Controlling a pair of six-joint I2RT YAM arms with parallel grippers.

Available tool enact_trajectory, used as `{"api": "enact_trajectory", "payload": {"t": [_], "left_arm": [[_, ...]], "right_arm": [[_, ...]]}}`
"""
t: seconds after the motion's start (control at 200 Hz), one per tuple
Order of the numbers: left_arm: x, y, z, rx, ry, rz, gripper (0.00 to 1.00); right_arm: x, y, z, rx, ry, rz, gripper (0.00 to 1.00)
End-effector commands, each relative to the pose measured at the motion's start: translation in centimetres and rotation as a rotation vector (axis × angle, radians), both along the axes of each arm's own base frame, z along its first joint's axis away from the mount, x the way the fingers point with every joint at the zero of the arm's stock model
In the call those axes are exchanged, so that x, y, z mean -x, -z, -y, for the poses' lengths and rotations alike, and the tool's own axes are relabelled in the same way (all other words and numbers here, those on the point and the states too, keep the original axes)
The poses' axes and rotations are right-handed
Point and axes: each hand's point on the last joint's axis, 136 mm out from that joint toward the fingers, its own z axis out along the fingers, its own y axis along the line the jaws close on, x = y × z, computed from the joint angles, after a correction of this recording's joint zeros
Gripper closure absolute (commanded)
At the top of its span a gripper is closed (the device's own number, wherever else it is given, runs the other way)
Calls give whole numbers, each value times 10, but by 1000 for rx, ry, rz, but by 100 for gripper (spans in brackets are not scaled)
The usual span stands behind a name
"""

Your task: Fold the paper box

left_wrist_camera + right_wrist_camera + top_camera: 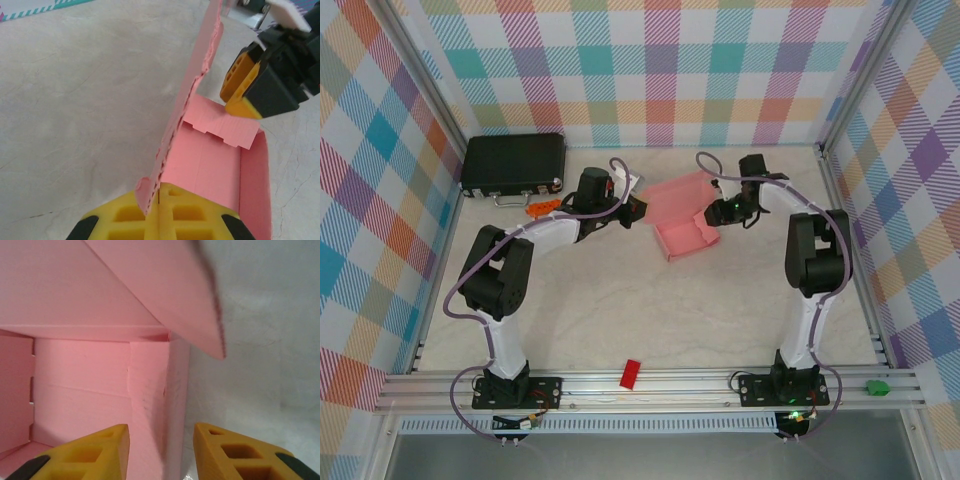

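Here, paper box (685,238) flap pinched tight in left pincer (159,200), right pincer (160,432) parted, straddling its side wall

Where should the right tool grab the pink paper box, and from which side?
Pinch the upright side wall of the paper box from above: it is a thin standing panel with a free top edge, and the right tool straddles it with open fingers.

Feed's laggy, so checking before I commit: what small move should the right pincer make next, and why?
Probably close the right pincer on the side wall of the paper box: its fingers straddle that wall without gripping, while the left pincer holds the raised flap.
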Motion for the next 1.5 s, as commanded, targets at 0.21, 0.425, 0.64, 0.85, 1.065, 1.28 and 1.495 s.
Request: {"api": "enact_trajectory", "payload": {"t": [0.21,0.425,0.64,0.85,1.065,1.28,1.495], "left_arm": [[-10,-8,1,24,-3,-6,100],[-10,-8,0,24,-6,-7,100],[-11,-7,0,26,-8,-13,100],[-12,-6,-1,33,-18,-24,100],[-5,-10,2,42,20,-16,100],[4,-12,6,48,75,-15,100],[7,-10,6,45,102,-32,100]], "right_arm": [[2,4,-2,6,14,-18,67],[8,4,3,35,8,-26,69],[19,8,6,54,-2,-51,69],[26,-3,4,19,28,-33,68],[26,-21,7,-33,102,3,61],[29,-29,15,-95,182,0,52],[38,-22,14,-72,85,-10,58]]}}
